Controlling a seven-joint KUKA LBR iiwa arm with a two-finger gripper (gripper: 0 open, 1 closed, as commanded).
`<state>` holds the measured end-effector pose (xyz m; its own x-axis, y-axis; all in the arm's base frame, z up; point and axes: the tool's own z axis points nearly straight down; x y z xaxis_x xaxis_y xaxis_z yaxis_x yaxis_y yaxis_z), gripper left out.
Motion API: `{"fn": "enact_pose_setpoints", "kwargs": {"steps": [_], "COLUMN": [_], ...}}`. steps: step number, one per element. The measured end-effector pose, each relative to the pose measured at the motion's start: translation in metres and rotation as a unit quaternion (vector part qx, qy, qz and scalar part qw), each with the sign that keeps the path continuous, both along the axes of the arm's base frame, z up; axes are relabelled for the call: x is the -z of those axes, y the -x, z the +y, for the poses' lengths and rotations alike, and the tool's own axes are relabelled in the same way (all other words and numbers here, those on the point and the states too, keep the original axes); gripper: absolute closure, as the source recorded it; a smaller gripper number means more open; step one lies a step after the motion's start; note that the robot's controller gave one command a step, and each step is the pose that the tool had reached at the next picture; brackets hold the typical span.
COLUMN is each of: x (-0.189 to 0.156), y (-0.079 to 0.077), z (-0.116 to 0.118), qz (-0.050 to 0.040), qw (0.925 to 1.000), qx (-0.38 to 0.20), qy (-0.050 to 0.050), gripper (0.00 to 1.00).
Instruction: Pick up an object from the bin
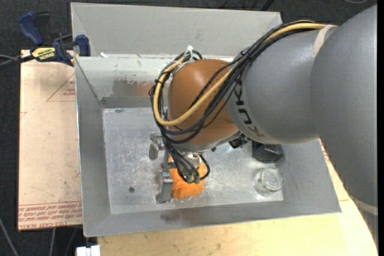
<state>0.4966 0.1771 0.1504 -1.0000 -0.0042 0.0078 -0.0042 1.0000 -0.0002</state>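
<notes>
My gripper (pixel 163 187) is low over the bin floor, near the front wall and a little left of the middle. A small orange lumpy thing (pixel 187 187) lies on the floor right against the gripper's right side, partly hidden under the cables. Whether the gripper has hold of it cannot be seen. Further right, near the front wall, sits a clear round glass-like thing (pixel 268 180). A black block (pixel 267 150) lies just behind it, partly under the arm.
The arm with its brown dome and looped cables hangs over the middle and right of the bin, hiding the floor beneath. The left part of the floor is bare scratched metal with a small dark speck (pixel 131 190).
</notes>
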Motion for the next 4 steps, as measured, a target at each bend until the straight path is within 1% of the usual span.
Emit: {"fn": "enact_pose_setpoints", "kwargs": {"steps": [1,2,3,4], "x": [-0.004,0.014,0.036,0.052], "y": [-0.002,0.002,0.001,-0.013], "z": [-0.001,-0.019,-0.059,-0.072], "qz": [-0.0036,-0.0059,-0.0015,-0.0052], "qw": [1.0,0.999,0.9951,0.9999], "qx": [0.002,0.045,0.099,-0.012], "qy": [-0.001,-0.003,0.0,-0.001], "gripper": [0.0,0.0,0.0,0.0]}}
